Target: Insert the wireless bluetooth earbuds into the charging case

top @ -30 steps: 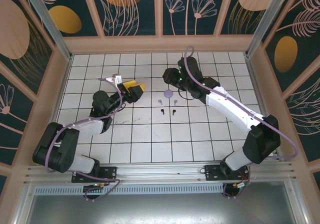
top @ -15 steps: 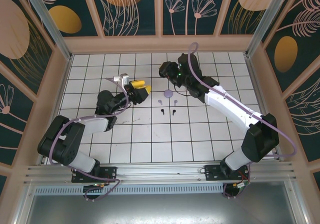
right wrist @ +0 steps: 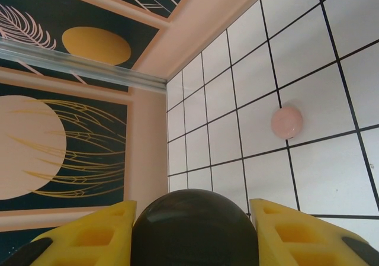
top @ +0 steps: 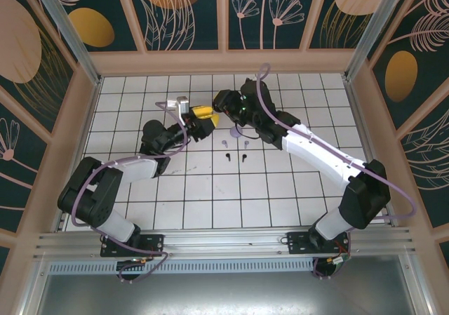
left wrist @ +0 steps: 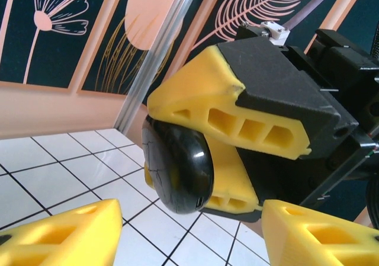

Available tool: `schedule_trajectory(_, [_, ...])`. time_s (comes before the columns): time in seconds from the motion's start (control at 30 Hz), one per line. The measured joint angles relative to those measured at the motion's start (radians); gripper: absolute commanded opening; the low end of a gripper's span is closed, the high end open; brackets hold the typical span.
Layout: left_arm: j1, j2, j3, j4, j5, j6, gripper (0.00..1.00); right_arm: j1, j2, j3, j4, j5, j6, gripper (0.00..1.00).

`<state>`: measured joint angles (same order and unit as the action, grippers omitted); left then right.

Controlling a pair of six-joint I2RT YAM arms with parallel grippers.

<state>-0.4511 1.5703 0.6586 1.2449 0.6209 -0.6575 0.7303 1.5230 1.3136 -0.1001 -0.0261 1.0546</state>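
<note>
My right gripper [right wrist: 192, 221] is shut on a round, glossy black charging case [right wrist: 194, 233], which sits between its yellow fingers [right wrist: 89, 233]. In the left wrist view the same case [left wrist: 177, 168] hangs above the tiles, clamped by the right arm's yellow fingers [left wrist: 237, 121]. My left gripper [left wrist: 192, 242] is open just in front of and below it. From above, the left gripper [top: 208, 121] and the right gripper [top: 220, 107] almost meet. A lilac pair of earbuds [top: 224, 143] and a black pair [top: 228, 156] lie on the tiles nearby.
A lilac disc [top: 236, 130] lies below the right gripper. A pale pink disc [right wrist: 287, 122] rests on a tile below the right wrist. The back wall [top: 224, 61] stands a few tiles behind the grippers.
The left gripper has swung right and back towards the right gripper. The right gripper has moved left with the black case, so the two now almost meet.
</note>
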Motion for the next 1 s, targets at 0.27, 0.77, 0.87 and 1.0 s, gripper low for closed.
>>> schedule_trajectory(0.27, [0.0, 0.015, 0.024, 0.001, 0.002, 0.0, 0.51, 0.028, 0.0, 0.0, 0.006, 0.002, 0.003, 0.26])
schedule_trajectory(0.77, [0.0, 0.025, 0.031, 0.01, 0.008, -0.005, 0.34, 0.042, 0.0, 0.0, 0.023, 0.009, 0.007, 0.25])
schedule_trajectory(0.87, [0.0, 0.025, 0.032, 0.015, 0.007, -0.005, 0.35, 0.042, 0.0, 0.0, 0.027, 0.009, 0.012, 0.24])
schedule_trajectory(1.0, [0.0, 0.03, 0.032, 0.048, -0.004, -0.029, 0.36, 0.043, 0.0, 0.0, 0.048, 0.008, 0.029, 0.24])
